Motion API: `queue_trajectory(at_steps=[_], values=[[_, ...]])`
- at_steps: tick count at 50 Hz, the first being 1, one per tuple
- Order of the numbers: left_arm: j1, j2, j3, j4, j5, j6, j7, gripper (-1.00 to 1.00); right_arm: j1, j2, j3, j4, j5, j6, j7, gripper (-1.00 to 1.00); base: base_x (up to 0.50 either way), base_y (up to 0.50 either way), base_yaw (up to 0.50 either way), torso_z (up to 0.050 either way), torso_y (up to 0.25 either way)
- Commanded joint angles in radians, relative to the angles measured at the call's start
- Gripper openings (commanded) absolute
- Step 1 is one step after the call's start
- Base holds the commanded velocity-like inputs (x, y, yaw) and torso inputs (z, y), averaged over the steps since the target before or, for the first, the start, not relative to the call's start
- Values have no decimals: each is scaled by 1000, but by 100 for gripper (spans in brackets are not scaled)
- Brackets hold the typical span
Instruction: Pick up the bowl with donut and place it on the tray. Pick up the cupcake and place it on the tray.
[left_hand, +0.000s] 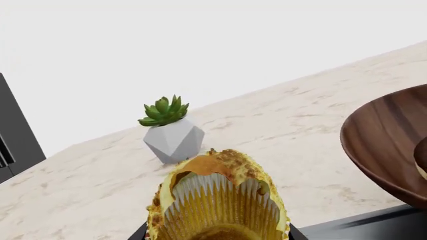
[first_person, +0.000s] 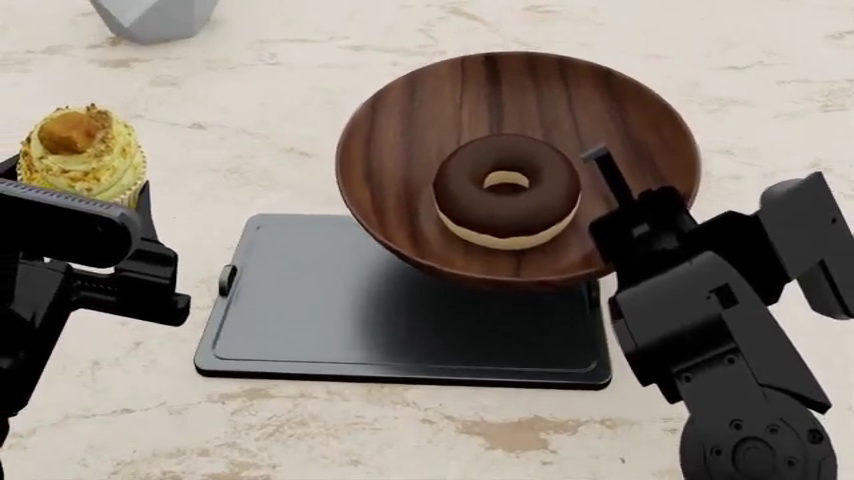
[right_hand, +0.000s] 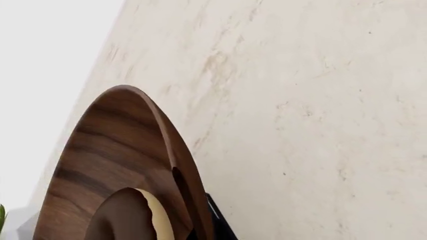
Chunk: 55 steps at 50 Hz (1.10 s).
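Note:
The dark wooden bowl (first_person: 521, 100) hangs tilted over the far right part of the dark grey tray (first_person: 347, 310). The chocolate-glazed donut (first_person: 507, 195) lies inside it. My right gripper (first_person: 607, 200) is shut on the bowl's right rim. In the right wrist view the bowl (right_hand: 113, 160) and donut (right_hand: 127, 220) fill the lower left, with the right gripper (right_hand: 200, 231) on the rim. My left gripper (first_person: 83, 200) is shut on the cupcake (first_person: 83, 155) and holds it above the counter, left of the tray. The left wrist view shows the cupcake (left_hand: 220, 200) between the jaws of the left gripper (left_hand: 219, 232).
A grey faceted planter (left_hand: 175, 140) with a green succulent stands on the marble counter (first_person: 400, 430) beyond the cupcake; its base shows at the far left of the head view (first_person: 154, 18). The bowl's edge (left_hand: 390, 145) and a tray edge (left_hand: 373, 225) show in the left wrist view.

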Motion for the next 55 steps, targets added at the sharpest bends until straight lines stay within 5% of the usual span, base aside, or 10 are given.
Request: queue_trajectory(at_steps=[1, 26, 27, 55], values=[[1, -1, -11, 9, -21, 3, -20, -100, -16, 1, -1, -7, 3, -15, -18, -100, 0, 0, 0, 0, 0], [3, -8, -12, 22, -28, -5, -28, -100, -5, 2, -30, 45, 19, -2, -17, -100, 0, 0, 0, 0, 0], [5, -8, -10, 21, -27, -2, -28, -100, -6, 3, -31, 44, 20, 0, -15, 100, 0, 0, 0, 0, 0], [30, -13, -4, 11, -27, 27, -32, -100, 7, 72, -8, -143, 105, 63, 123, 100, 0, 0, 0, 0, 0]])
